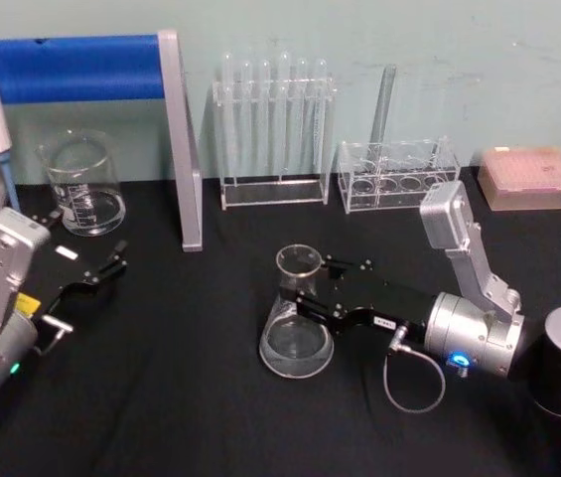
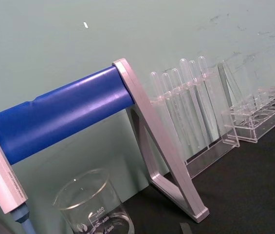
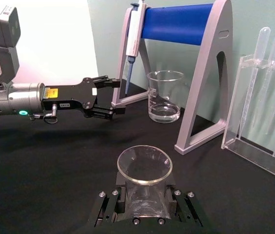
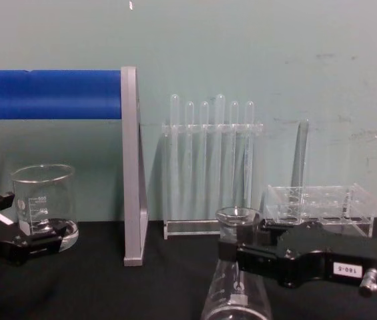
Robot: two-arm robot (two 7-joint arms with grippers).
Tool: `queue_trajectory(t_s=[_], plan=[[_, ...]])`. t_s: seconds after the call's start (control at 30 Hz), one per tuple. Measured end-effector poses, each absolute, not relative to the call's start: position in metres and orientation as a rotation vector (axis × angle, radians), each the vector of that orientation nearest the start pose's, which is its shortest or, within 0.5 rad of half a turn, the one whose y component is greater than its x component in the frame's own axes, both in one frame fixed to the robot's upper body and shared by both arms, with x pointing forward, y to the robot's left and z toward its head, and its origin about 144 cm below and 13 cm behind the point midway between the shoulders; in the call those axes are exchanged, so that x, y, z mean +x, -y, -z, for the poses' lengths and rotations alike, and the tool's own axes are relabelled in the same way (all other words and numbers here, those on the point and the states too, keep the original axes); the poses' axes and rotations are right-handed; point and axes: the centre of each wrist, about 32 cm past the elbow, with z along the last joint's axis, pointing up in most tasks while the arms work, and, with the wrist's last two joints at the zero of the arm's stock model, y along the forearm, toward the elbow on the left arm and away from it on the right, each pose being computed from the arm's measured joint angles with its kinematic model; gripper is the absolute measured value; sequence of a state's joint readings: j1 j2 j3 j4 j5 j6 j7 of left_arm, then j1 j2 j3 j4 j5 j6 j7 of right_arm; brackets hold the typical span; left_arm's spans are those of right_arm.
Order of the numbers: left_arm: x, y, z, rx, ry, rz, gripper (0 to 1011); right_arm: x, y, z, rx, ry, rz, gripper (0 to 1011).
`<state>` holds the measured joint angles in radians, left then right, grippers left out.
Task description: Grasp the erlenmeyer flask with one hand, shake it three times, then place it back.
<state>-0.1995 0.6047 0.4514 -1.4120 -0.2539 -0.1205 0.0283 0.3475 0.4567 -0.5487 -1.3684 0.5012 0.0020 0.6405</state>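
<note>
1. Flask position. In the head view I read the flask [image 1: 297,318] standing on the black table [image 1: 191,407], near centre, at 6 o'clock from the test tube rack [image 1: 273,129]. Its round base rests on the cloth.

2. Right gripper [image 1: 320,291]. It reaches in from 3 o'clock and is clamped on the flask neck. The right wrist view confirms what the head view leaves unclear: a finger presses each side of the neck just under the rim. The chest view adds the white "180-5" label on the gripper body and shows the grip sitting high on the neck.

3. Left gripper [image 1: 101,273]. It lies at 9 o'clock from the flask, well apart. The right wrist view shows its fingers spread and holding nothing.

4. Surroundings. The beaker [image 1: 83,184] stands at 10 o'clock from the flask, beside the blue-barred stand [image 1: 71,68]. The left wrist view shows the beaker's printed graduations.
</note>
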Motion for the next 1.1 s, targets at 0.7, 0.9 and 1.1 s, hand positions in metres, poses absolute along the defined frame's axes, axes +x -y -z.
queue_trajectory(t_s=[0.7, 0.9, 1.1], plan=[[0.4886, -0.3097, -1.1398, 0.304, 0.285, -1.248, 1001, 0.525, 0.2386, -1.1583, -0.122, -0.033, 0.529, 448], [0.4886, -0.3097, -1.1398, 0.305, 0.285, -1.248, 1001, 0.5247, 0.2385, -1.1583, -0.122, -0.034, 0.531, 448], [0.4886, -0.3097, -1.1398, 0.305, 0.285, -1.248, 1001, 0.5246, 0.2384, -1.1583, -0.122, -0.035, 0.533, 448]])
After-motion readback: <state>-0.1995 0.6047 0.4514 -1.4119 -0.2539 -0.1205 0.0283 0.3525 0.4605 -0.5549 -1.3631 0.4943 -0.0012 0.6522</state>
